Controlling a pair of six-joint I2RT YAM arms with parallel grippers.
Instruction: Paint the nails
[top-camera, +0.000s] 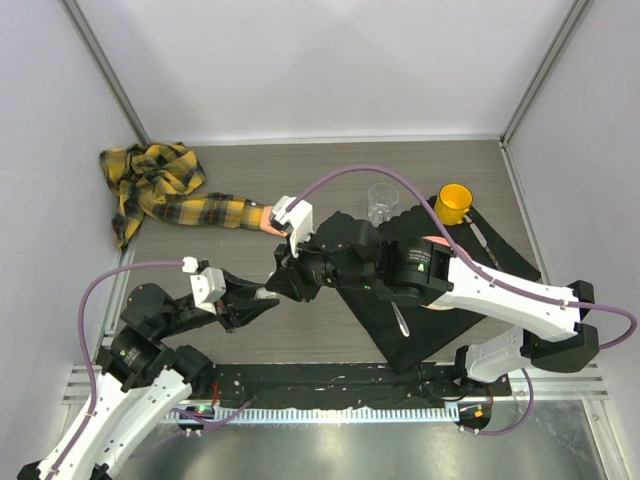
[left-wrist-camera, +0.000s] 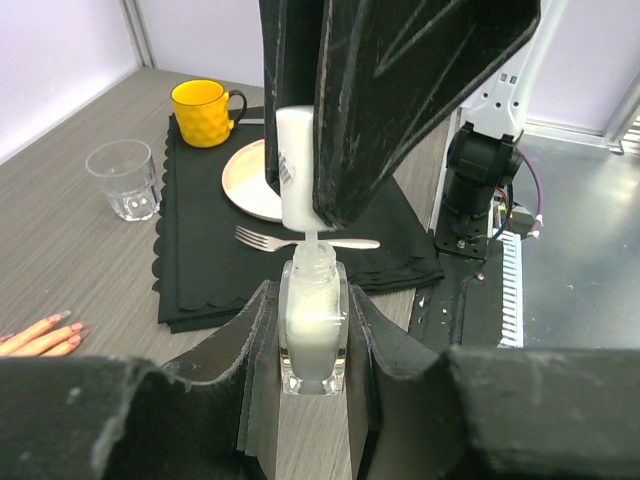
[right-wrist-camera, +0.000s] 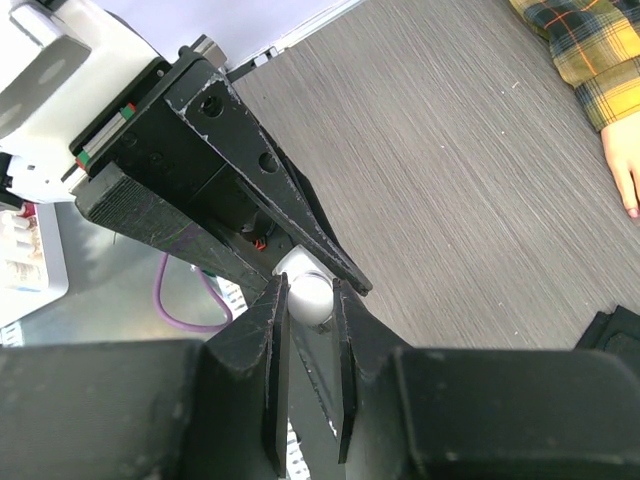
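Clamping bottle (left-wrist-camera: 314, 345): left end effector (left-wrist-camera: 313, 295); right end effector (right-wrist-camera: 310, 288) pinching white cap (left-wrist-camera: 295, 165) above.

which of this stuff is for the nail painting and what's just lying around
For the job: polish bottle in the left hand; white brush cap in the right hand; the mannequin's nails.
Lying about: glass, yellow mug, plate, fork, black cloth.

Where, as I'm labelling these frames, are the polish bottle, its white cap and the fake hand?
polish bottle (left-wrist-camera: 315, 340): left wrist view, glass body
white cap (left-wrist-camera: 293, 170): left wrist view, its side
fake hand (left-wrist-camera: 40, 340): left wrist view, fingers
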